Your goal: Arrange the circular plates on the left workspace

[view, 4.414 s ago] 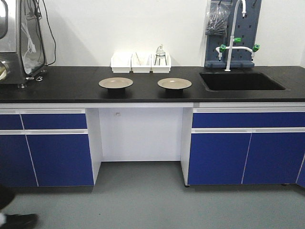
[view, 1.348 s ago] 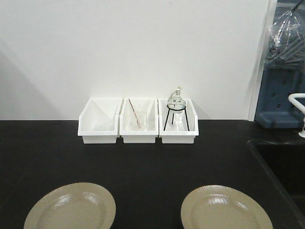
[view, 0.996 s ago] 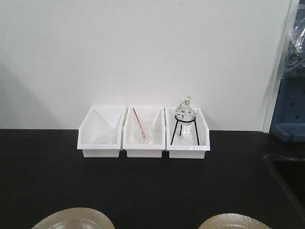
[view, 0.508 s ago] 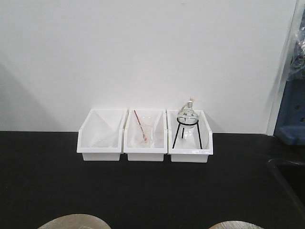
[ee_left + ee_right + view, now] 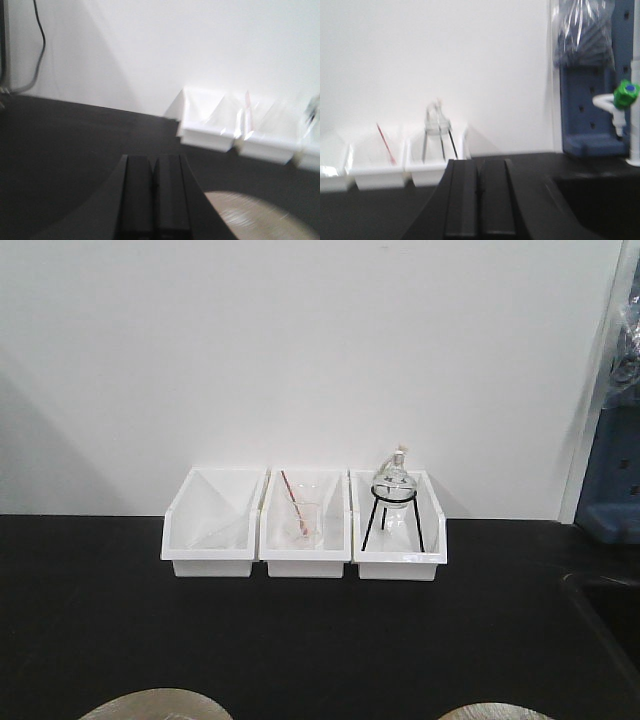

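Note:
Two beige circular plates lie on the black countertop (image 5: pixel 320 640). Only their far rims show at the bottom of the front view, the left plate (image 5: pixel 155 706) and the right plate (image 5: pixel 495 712). In the left wrist view the left plate (image 5: pixel 260 220) lies just right of my left gripper (image 5: pixel 154 162), which is shut and empty above the countertop (image 5: pixel 65 150). My right gripper (image 5: pixel 479 167) is shut and empty, above the countertop (image 5: pixel 375 215) in front of the bins. No plate shows in the right wrist view.
Three white bins (image 5: pixel 303 523) stand against the wall; one holds a beaker with a red rod (image 5: pixel 297 512), one a flask on a black tripod (image 5: pixel 392 500). The sink basin (image 5: pixel 600 200) lies to the right, below a blue pegboard (image 5: pixel 590 75) and a tap (image 5: pixel 622 107).
The front view closed in on the counter earlier, and the plates slid down to its bottom edge. Since then nothing on the counter has moved.

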Motion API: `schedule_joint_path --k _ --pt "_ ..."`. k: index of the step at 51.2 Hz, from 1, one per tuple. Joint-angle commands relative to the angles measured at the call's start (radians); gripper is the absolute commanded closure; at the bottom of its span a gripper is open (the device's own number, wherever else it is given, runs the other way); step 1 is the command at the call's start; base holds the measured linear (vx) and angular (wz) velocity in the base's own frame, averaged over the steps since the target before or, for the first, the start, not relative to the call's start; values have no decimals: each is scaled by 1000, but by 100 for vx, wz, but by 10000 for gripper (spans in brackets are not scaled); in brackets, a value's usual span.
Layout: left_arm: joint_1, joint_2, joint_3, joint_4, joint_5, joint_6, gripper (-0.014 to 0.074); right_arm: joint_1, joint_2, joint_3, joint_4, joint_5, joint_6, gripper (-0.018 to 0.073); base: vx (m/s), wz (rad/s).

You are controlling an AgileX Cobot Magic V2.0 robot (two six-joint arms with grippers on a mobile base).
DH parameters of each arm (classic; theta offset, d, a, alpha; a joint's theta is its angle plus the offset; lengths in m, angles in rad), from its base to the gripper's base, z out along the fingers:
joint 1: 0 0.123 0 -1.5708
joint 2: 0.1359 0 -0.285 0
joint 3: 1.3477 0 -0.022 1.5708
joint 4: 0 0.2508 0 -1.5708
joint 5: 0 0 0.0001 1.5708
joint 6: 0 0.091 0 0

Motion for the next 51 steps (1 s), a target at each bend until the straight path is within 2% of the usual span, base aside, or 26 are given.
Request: schedule_joint_path --k 1,5,11,15,20,24,26,29,31,34,39,44,51 --pt "-6 -14 -68 -142 6 -146 596 1 -4 -109 5 -42 122 564 0 0" --pt "-7 -3 -132 -150 111 -151 596 1 45 -244 5 126 185 564 0 0" --pt "-7 60 -258 -181 269 -86 596 1 208 -443 13 326 185 564 0 0" --pt "-7 140 -360 -263 322 -4 596 3 364 -567 58 411 185 564 0 0" --pt "-7 283 -494 -473 400 207 596 42 571 -709 149 514 155 564 0 0" --pt "-7 424 -585 -662 480 396 596 82 732 -815 228 596 54 564 0 0" --pt "-7 505 -628 -786 532 508 596 102 813 -868 283 644 -4 564 0 0" --pt "-6 616 -678 -907 604 652 596 119 910 -933 375 713 -99 564 0 0" --pt "-6 699 -709 -1008 644 715 596 119 974 -973 458 770 -178 564 0 0" --pt "-5 805 -740 -1117 688 806 596 117 1049 -1010 590 834 -296 564 0 0" --pt "-1 990 -793 -1293 772 915 596 103 1153 -1027 820 942 -510 564 0 0" --pt "46 1134 -807 -1378 918 969 596 42 1215 -1027 970 1067 -646 564 0 0" --pt "157 1266 -802 -1383 1121 1016 596 -103 1256 -1013 1105 1185 -732 564 0 0"
